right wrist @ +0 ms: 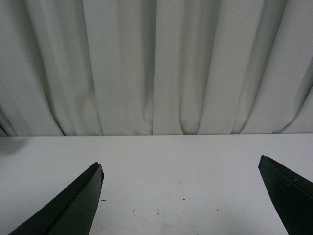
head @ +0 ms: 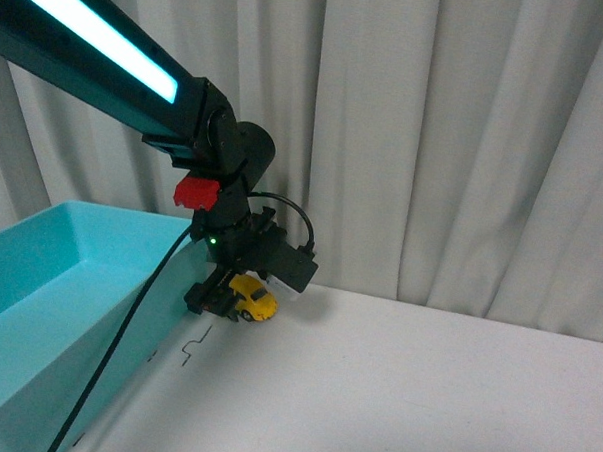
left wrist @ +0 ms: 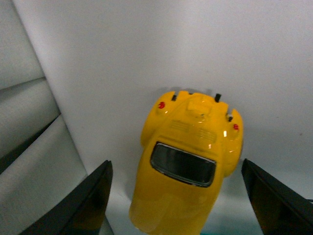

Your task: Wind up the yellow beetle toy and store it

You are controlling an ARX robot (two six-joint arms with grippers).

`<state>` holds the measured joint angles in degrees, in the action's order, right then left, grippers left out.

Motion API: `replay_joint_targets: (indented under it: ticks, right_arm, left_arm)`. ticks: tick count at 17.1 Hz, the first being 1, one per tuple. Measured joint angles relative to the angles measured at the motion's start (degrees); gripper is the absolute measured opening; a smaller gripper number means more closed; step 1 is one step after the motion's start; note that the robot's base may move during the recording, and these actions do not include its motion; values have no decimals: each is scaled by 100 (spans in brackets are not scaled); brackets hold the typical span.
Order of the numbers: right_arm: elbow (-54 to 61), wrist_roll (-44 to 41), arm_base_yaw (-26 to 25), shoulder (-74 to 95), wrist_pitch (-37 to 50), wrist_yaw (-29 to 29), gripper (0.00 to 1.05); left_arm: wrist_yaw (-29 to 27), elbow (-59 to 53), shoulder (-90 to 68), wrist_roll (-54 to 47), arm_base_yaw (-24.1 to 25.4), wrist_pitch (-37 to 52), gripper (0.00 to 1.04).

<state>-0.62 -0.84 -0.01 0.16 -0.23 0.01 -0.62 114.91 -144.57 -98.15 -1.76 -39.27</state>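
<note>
Teal bin [head: 35, 365] sits closest to the front camera, along the desk's [head: 424, 392] left edge. Just past its far right corner, near the desk's back edge under the curtain [head: 465, 143], stands the yellow beetle toy [head: 253, 299], wheels down on the white top.

The left gripper [head: 221, 303] hangs low over the toy. In the left wrist view its two dark fingers [left wrist: 93, 200] stand apart on either side of the car's body, with bare desk showing in both gaps, so the pincer is spread and grips nothing.

The right gripper [right wrist: 180, 164] is also spread wide over bare desk, holding nothing.

By the look of it the task is at its opening grasp: neither winding nor storing is done. Next, the left fingers likely need to close squarely on the rounded, glossy flanks, firmly enough not to slip, before any drag backward along the desk.
</note>
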Motion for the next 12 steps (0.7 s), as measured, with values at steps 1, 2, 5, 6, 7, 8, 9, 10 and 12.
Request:
replay_joint_targets:
  ticks: [1, 2, 5, 6, 7, 8, 9, 10, 12]
  right_arm:
    - [0, 2, 0, 0, 0, 0, 98]
    - [0, 2, 0, 0, 0, 0, 98]
    - [0, 2, 0, 0, 0, 0, 98]
    - [0, 2, 0, 0, 0, 0, 98]
    - [0, 2, 0, 0, 0, 0, 98]
    - [0, 2, 0, 0, 0, 0, 98]
    - [0, 0, 0, 0, 0, 0, 98]
    - [0, 2, 0, 0, 0, 0, 98]
    - [0, 0, 0, 0, 0, 0, 98]
  left_arm:
    - [-24, 90, -37, 22, 9, -7, 70]
    - [-46, 125, -52, 42, 9, 20, 60]
    - [-90, 136, -55, 72, -31, 76, 40]
    - [-85, 133, -39, 44, -61, 79, 39]
    - [-15, 133, -20, -11, -101, 57, 39]
    - [79, 85, 26, -46, -155, 87, 39]
    - [188, 59, 74, -68, -232, 33, 39]
    - [413, 15, 133, 20, -319, 72, 39]
    - [802, 13, 352, 597, -496, 79, 38]
